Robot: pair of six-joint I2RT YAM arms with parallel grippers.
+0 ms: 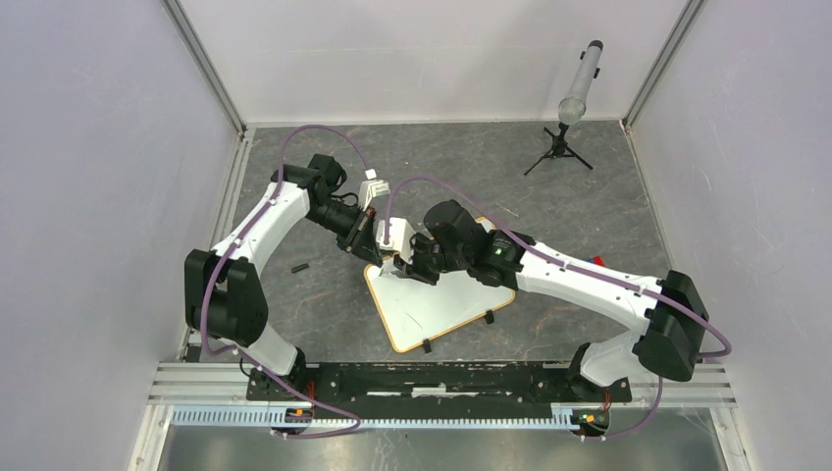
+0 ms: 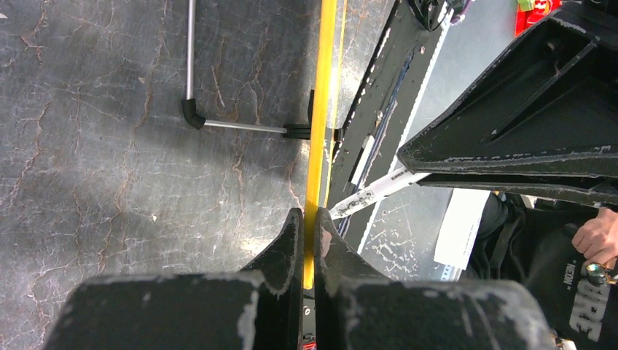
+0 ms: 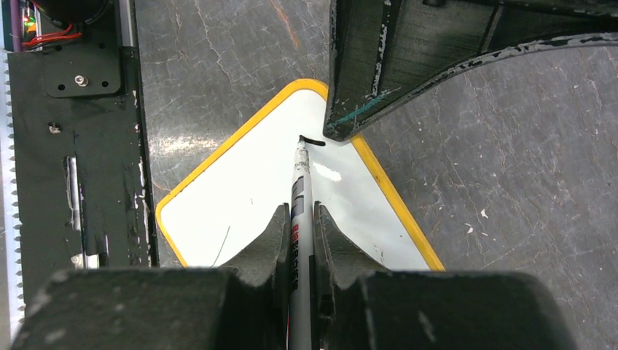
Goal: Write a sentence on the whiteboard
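Observation:
The whiteboard (image 1: 442,304) is tilted up at the table's middle, its yellow-orange frame angled and two black feet on its near edge. My left gripper (image 1: 365,250) is shut on the board's far-left frame edge; in the left wrist view the frame (image 2: 321,109) runs edge-on between my closed fingers (image 2: 290,240). My right gripper (image 1: 417,267) is shut on a grey marker (image 3: 299,211). The marker tip touches the white surface (image 3: 240,197) beside a short black stroke (image 3: 312,141). The left gripper's body (image 3: 408,65) hangs just past the tip.
A small black cap-like piece (image 1: 299,267) lies on the grey table left of the board. A grey tube on a black tripod (image 1: 574,108) stands at the back right. White walls close in the table on three sides.

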